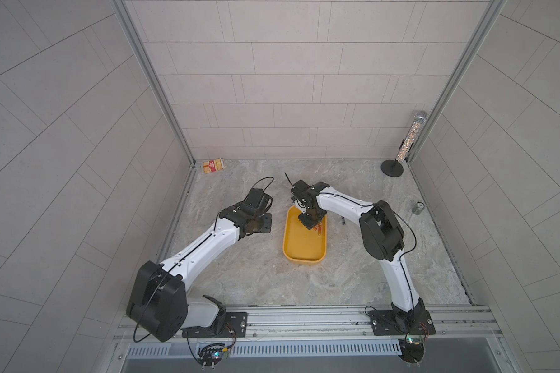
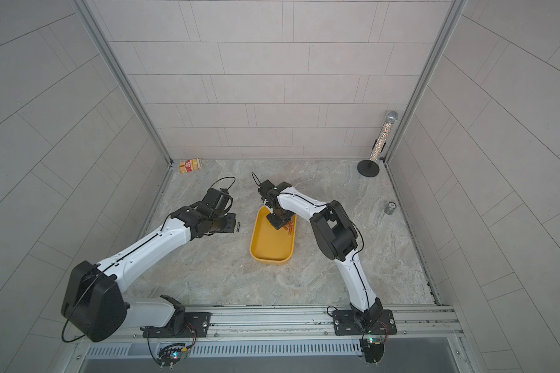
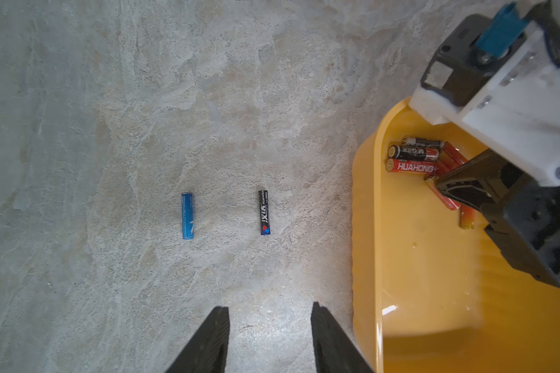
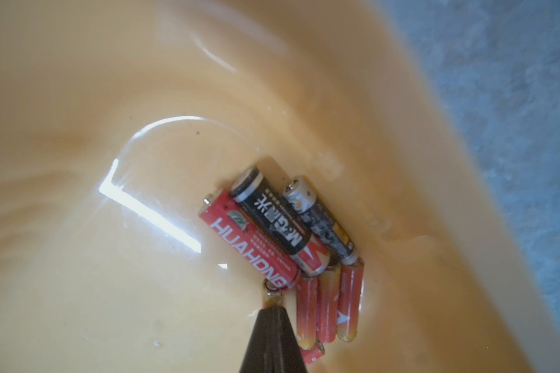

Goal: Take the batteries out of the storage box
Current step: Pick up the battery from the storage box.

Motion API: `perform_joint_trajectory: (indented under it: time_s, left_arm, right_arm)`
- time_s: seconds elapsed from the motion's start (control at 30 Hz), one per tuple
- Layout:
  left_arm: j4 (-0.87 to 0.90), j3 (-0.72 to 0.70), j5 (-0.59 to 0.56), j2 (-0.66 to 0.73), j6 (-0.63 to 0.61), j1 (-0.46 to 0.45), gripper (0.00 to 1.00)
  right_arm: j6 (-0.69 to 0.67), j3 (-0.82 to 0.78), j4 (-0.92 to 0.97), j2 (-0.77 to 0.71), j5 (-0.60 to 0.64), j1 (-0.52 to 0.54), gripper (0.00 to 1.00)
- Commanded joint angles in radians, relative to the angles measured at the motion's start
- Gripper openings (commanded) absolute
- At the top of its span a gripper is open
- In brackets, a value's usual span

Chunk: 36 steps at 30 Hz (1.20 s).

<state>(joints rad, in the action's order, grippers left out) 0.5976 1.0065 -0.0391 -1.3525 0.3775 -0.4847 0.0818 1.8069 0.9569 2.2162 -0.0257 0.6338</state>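
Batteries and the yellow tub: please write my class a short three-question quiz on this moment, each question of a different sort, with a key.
1. True or false: the left gripper is holding a battery.
2. In the left wrist view, how many batteries lie on the table outside the yellow tub? A one, B two, C four.
3. Fill in: inside the tub, the right gripper is shut on nothing, just above a slim ___ battery.
Key: 1 false, its jaws stand apart and empty. 2 B, the blue battery and the black battery. 3 orange-red: the orange-red battery pokes out past the closed tips.
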Motion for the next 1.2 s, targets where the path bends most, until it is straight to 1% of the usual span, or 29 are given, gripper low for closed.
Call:
perform_joint_trajectory:
  time_s: [0.0,0.4,0.57,0.67,0.87,0.97,1.1,1.17]
  left_arm:
    - [0.021,0.003,-0.020,0.010,0.008,0.001,0.49]
    - [0.017,0.001,-0.017,0.002,0.009,0.002,0.49]
    - [0.019,0.000,-0.021,0.005,0.009,0.001,0.49]
    - [0.021,0.000,-0.024,0.007,0.009,0.000,0.49]
    - [0.022,0.002,-0.027,0.009,0.009,0.000,0.49]
    - [0.024,0.006,-0.028,0.013,0.010,0.002,0.49]
    - [0.024,0.009,-0.044,0.038,0.012,0.001,0.49]
    - [0.021,0.008,-0.061,0.061,0.016,0.001,0.49]
  right_arm:
    - [0.017,0.013,0.058,-0.008,0.002,0.000,0.13]
    - [0.019,0.009,0.048,0.052,-0.017,-0.005,0.22]
    - [0.021,0.002,0.036,0.072,-0.017,-0.006,0.22]
    - [0.021,-0.002,0.036,0.073,-0.013,-0.006,0.14]
    - [0.027,0.000,0.040,0.033,-0.011,-0.006,0.03]
    - [0.033,0.006,0.050,-0.003,-0.008,-0.006,0.00]
    - [0.042,0.024,0.074,-0.068,-0.012,-0.006,0.00]
    - [0.052,0.026,0.071,-0.117,-0.036,-0.015,0.00]
